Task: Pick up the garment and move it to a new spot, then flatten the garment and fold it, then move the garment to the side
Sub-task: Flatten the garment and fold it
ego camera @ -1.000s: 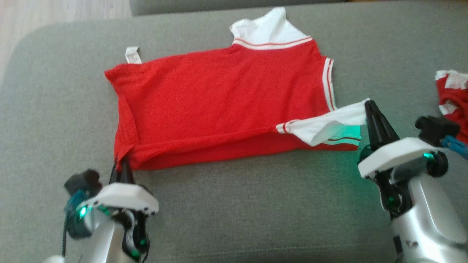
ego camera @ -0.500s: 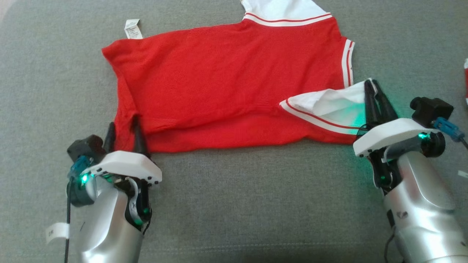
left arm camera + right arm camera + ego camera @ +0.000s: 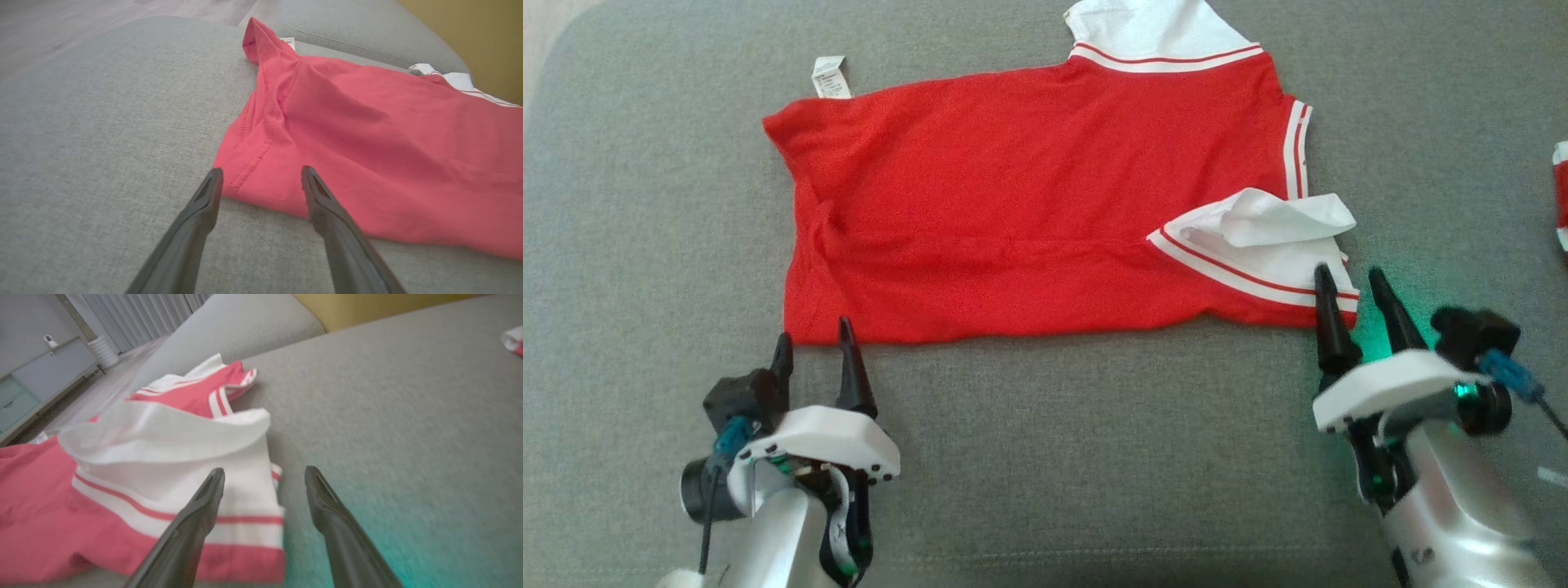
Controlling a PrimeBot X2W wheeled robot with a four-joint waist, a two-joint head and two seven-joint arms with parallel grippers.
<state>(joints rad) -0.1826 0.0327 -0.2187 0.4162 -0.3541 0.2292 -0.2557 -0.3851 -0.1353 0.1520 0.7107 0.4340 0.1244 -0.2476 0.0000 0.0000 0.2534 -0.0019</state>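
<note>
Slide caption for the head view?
Left gripper and right gripper, open, at near corners of red shirt on grey cushion.

Head looks down; 2 wrist views low, all share garment (image 3: 1029, 204).

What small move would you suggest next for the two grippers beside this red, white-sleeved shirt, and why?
Probably the right gripper should reach forward and pinch the rumpled white sleeve to smooth it flat. Both it and the left gripper stand open, holding nothing, and the red short-sleeved shirt lies folded on the grey fabric cushion with that sleeve curled upward.
</note>
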